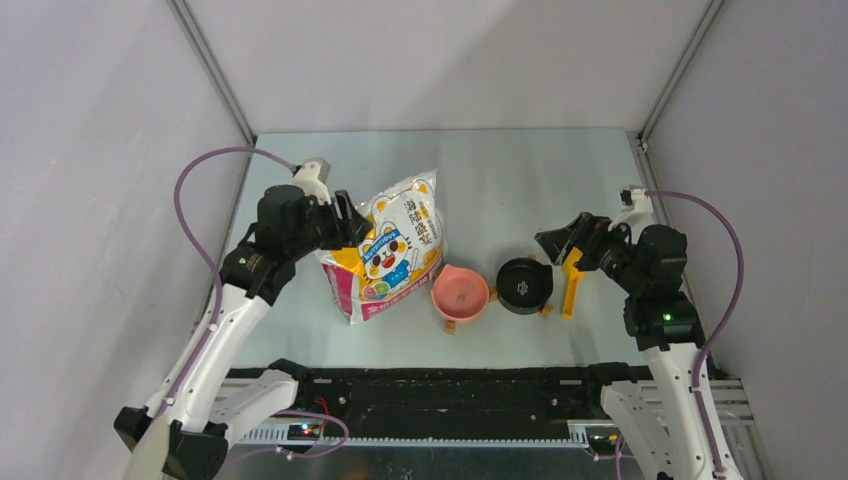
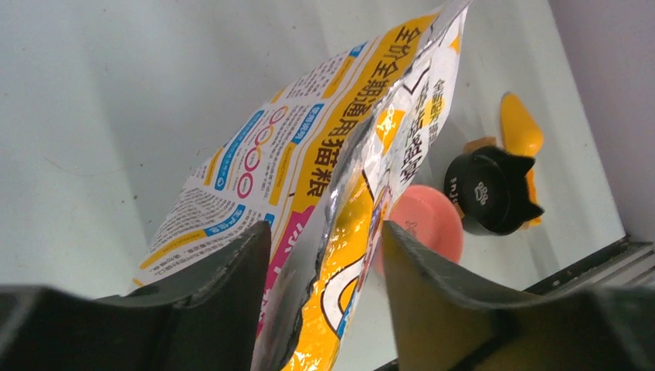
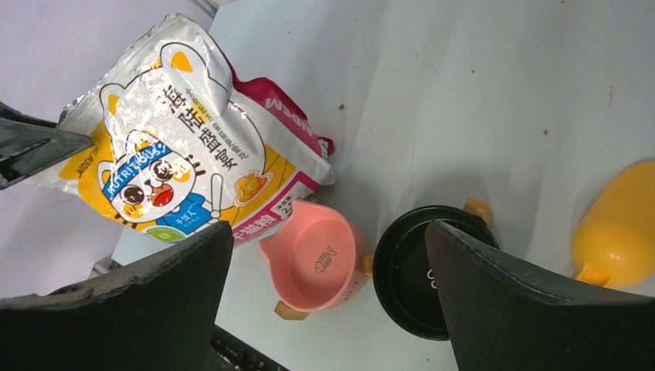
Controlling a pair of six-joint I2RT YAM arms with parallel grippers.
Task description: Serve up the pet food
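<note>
Foil bag (image 2: 332, 147), likely slick, floppy with loose pet food, edge between left gripper's (image 2: 324, 232) half-open jaws; right gripper (image 3: 328, 228) wide.

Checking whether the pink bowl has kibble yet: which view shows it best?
Right wrist: the pink bowl is large, its interior open to view, only a fish mark inside, no kibble. Top external shows it whole but small. Left wrist shows only a part behind the bag.

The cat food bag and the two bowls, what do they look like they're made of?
The bag looks like glossy plastic film, probably foil-lined: it crinkles and throws silvery glare. The pink bowl and the black bowl look like smooth plastic or glazed ceramic; their even sheen leaves that open.
</note>
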